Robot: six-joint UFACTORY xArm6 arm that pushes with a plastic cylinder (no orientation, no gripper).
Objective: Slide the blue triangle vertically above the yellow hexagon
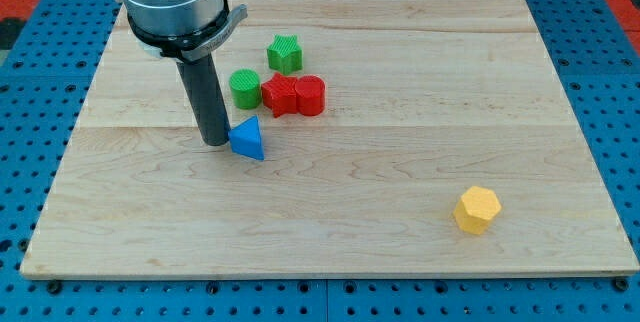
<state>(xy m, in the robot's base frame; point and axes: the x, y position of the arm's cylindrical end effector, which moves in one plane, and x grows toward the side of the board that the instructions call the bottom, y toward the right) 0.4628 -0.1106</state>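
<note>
The blue triangle (247, 139) lies on the wooden board (400, 82), left of the middle. My tip (215, 141) stands right against its left side, touching or nearly touching it. The yellow hexagon (476, 210) lies far off at the view's lower right, well apart from the triangle and the rod.
A green round block (245, 88) sits just above the triangle, with a red block (282, 95) and a red cylinder (310, 96) to its right. A green star-like block (285, 54) lies above those. The board's edges border a blue perforated table.
</note>
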